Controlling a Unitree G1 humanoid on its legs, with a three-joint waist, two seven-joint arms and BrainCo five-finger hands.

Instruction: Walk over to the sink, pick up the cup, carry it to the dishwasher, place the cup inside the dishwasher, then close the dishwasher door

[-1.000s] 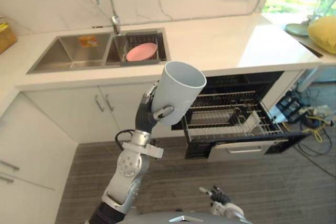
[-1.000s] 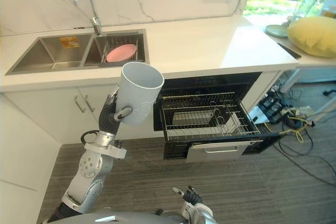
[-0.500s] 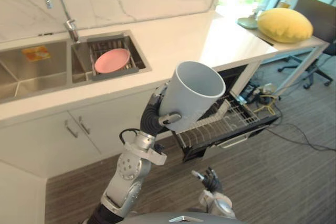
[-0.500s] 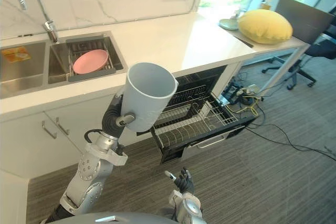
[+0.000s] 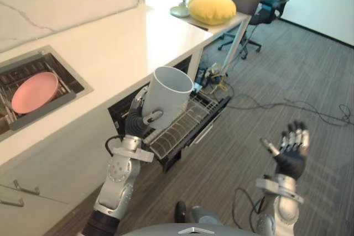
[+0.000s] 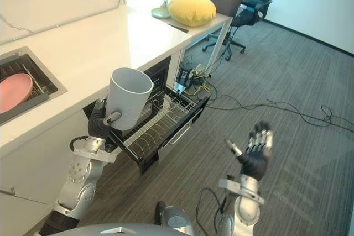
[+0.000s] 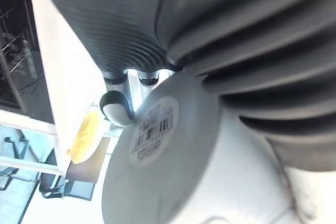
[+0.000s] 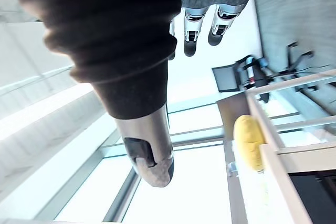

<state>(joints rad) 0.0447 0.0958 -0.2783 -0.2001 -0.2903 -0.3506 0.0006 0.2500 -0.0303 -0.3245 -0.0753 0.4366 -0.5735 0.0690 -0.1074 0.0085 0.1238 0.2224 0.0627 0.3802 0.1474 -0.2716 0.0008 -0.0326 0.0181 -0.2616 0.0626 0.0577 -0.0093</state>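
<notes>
One left robot hand (image 5: 136,121) clasps cup (image 5: 166,95) near rack (image 5: 185,124) edge; right robot hand (image 5: 290,154) splayed.

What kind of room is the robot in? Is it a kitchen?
Most likely a kitchen corner inside an office. There is a white counter with a sink holding a pink plate, an open dishwasher with its wire rack pulled out, and an office chair farther off.
</notes>
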